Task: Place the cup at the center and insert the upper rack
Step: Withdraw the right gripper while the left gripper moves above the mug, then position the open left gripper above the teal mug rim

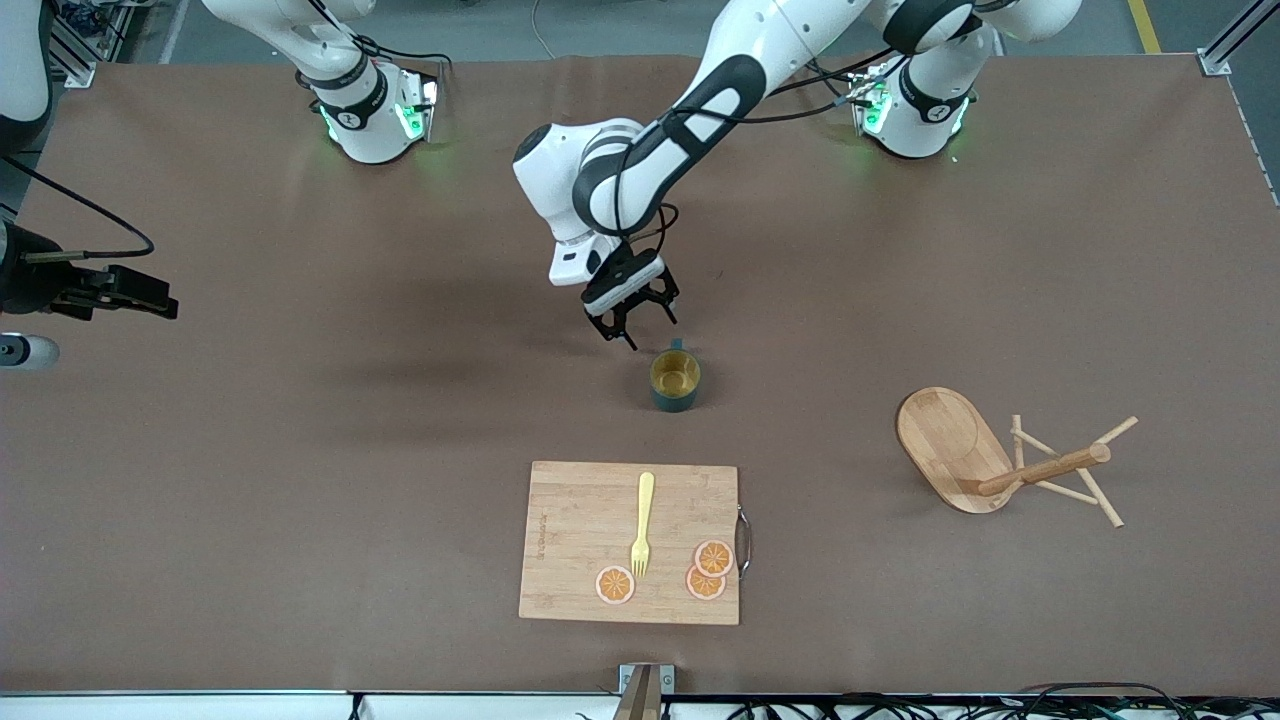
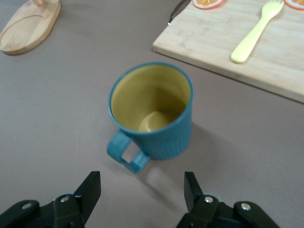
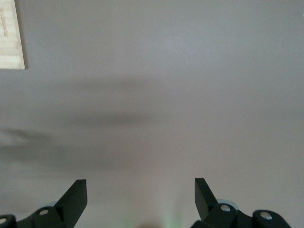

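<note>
The dark teal cup (image 1: 675, 380) with a mustard-yellow inside stands upright near the table's middle; it also shows in the left wrist view (image 2: 152, 114), its handle turned toward the gripper. My left gripper (image 1: 633, 322) (image 2: 142, 190) is open and empty, just above the table beside the cup's handle, not touching it. The wooden upper rack (image 1: 1000, 460) stands upright toward the left arm's end, post and pegs pointing away from its oval base (image 2: 28, 26). My right gripper (image 1: 140, 298) (image 3: 141, 194) is open and empty, waiting over the right arm's end.
A bamboo cutting board (image 1: 560, 540) (image 2: 223, 45) lies nearer the front camera than the cup, with a yellow fork (image 1: 642, 525) (image 2: 256, 33) and three orange slices (image 1: 705, 570) on it. Its corner (image 3: 10, 38) shows in the right wrist view.
</note>
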Robot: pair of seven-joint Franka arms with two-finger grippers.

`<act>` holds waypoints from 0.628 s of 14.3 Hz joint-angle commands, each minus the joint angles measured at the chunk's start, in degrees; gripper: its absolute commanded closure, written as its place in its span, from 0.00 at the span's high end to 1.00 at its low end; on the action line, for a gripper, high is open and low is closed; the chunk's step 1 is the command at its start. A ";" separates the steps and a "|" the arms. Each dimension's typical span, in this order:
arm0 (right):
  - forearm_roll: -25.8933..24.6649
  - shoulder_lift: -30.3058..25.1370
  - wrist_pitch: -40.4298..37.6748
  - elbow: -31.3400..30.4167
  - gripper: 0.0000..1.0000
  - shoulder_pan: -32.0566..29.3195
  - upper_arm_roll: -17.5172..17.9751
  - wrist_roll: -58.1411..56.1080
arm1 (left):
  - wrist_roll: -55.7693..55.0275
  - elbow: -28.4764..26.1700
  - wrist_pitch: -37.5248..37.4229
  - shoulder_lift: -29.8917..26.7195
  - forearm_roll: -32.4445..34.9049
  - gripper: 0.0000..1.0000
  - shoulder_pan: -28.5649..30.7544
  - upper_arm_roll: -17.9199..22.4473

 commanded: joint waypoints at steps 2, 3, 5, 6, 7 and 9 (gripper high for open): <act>-1.46 -2.95 -3.57 0.37 1.00 -0.41 0.59 0.54 | -0.08 1.71 0.10 0.27 1.13 0.79 -0.83 0.53; -1.72 -3.84 -3.75 0.01 1.00 -0.42 0.59 0.54 | 0.01 1.71 0.10 0.27 1.13 0.79 -0.84 0.53; -1.99 -5.95 -4.36 -1.48 1.00 -0.33 0.68 0.45 | 0.10 1.71 0.10 0.36 1.13 0.79 -0.84 0.53; -2.51 -7.09 -4.36 -2.70 1.00 -0.15 0.77 0.54 | 0.10 1.44 0.10 0.36 1.30 0.79 -0.84 0.53; -2.69 -7.97 -4.36 -3.50 1.00 0.02 0.85 0.54 | 0.27 1.44 0.10 0.27 1.39 0.79 -0.84 0.62; -2.78 -9.12 -4.54 -3.94 1.00 0.11 0.86 0.54 | 0.54 1.35 0.10 0.27 1.48 0.79 -0.84 0.62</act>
